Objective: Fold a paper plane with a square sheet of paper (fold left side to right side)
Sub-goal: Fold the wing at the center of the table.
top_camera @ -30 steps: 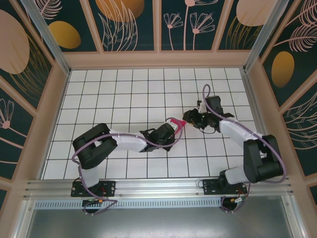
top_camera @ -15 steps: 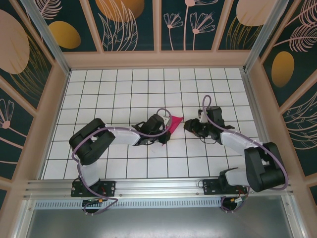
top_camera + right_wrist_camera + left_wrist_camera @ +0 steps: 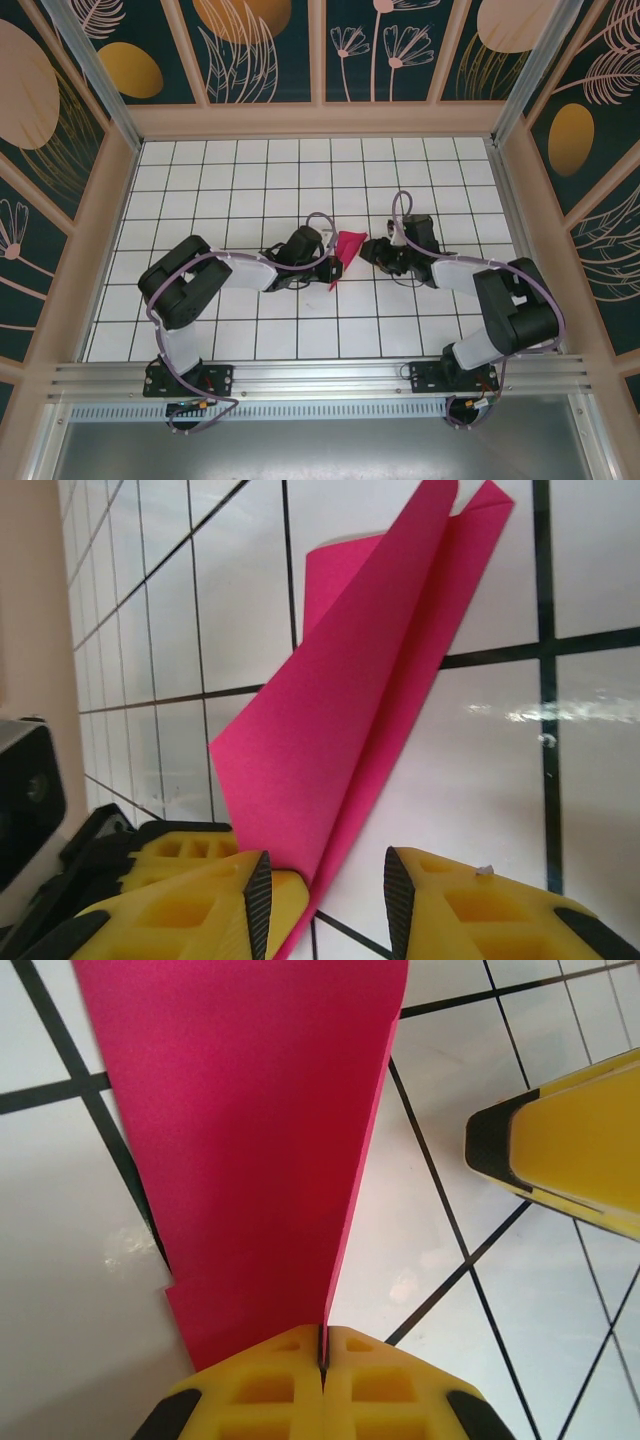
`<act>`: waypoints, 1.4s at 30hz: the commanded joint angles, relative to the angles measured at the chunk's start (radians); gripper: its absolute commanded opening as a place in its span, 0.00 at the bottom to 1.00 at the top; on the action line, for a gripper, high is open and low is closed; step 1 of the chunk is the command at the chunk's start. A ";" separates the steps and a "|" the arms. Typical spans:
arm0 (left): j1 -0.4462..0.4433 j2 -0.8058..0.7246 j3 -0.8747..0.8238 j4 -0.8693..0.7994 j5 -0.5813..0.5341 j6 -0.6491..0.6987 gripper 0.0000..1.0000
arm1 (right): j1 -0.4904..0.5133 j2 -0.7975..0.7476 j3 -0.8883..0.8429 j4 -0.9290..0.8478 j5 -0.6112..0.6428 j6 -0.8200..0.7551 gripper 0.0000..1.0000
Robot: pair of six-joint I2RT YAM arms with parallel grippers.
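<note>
The paper plane (image 3: 250, 1130), clamped in left pincer (image 3: 322, 1338), has neared right pincer (image 3: 326, 872) (apart, perhaps touching).

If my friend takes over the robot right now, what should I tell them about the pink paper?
Left hand: shut, pinching the paper at one edge.
Right hand: open, with nothing between its fingers.
Paper: near the middle of the table, between the two hands.
Done: it is folded into layers with a long crease.
Left: it doesn't look like a finished plane yet, so it probably needs more folds.
</note>
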 commanded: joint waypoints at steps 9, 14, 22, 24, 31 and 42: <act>0.016 0.071 -0.024 0.121 0.067 -0.147 0.00 | 0.022 0.093 0.058 0.089 0.025 0.054 0.38; 0.018 0.069 -0.030 0.147 0.068 -0.174 0.00 | 0.033 0.118 0.091 0.039 0.049 0.048 0.39; 0.018 0.083 -0.044 0.202 0.083 -0.232 0.00 | 0.050 0.171 0.164 -0.037 0.076 0.047 0.40; 0.020 0.086 -0.049 0.217 0.079 -0.247 0.00 | 0.054 0.183 0.177 -0.057 0.082 0.047 0.40; 0.023 0.093 -0.066 0.245 0.072 -0.277 0.00 | 0.058 0.181 0.183 -0.103 0.113 0.050 0.43; 0.028 0.103 -0.077 0.265 0.075 -0.295 0.00 | 0.069 0.188 0.193 -0.133 0.120 0.054 0.50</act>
